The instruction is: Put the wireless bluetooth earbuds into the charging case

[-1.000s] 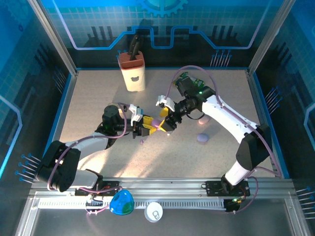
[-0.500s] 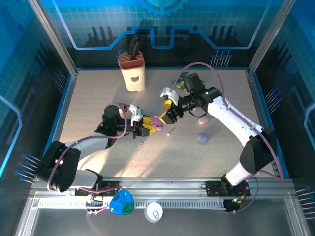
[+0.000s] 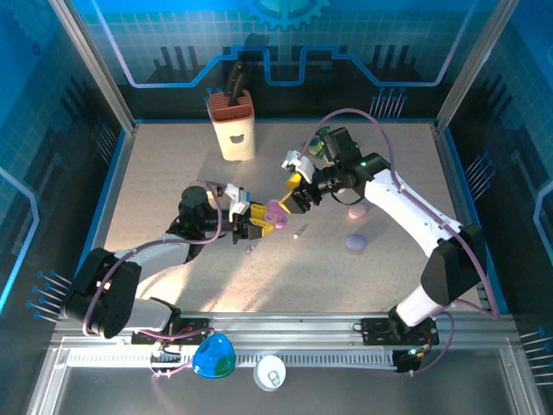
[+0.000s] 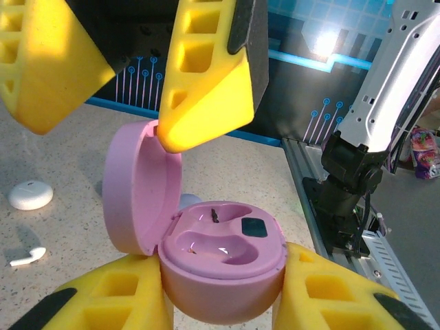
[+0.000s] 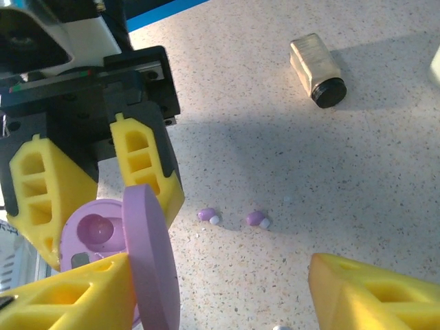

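Now, over the speckled bench (image 3: pixel 173 181), your left hand (image 3: pixel 264 221) is pinching the open pink charging case (image 4: pixel 221 258); your right hand (image 3: pixel 294 195) is hanging spread, one finger touching the lid (image 4: pixel 137 185); two lilac earbuds (image 5: pixel 206 215) are lying beneath.

The table (image 3: pixel 155 173) has a beige speckled top, edged by a thin blue strip (image 3: pixel 117 186) at 9 and 3 o'clock. At 12 o'clock stands a blue back wall (image 3: pixel 363 43) printed with a grid and pale circuit-like lines. The side walls (image 3: pixel 34 173) are darker, with the same pattern. Slanted metal posts (image 3: pixel 92 65) rise at 10 and 2 o'clock. At 6 o'clock an aluminium rail (image 3: pixel 294 324) runs across. Light is brightest on the table around 7 o'clock – and one glare spot (image 4: pixel 323 42) shines on the wall in the left wrist view
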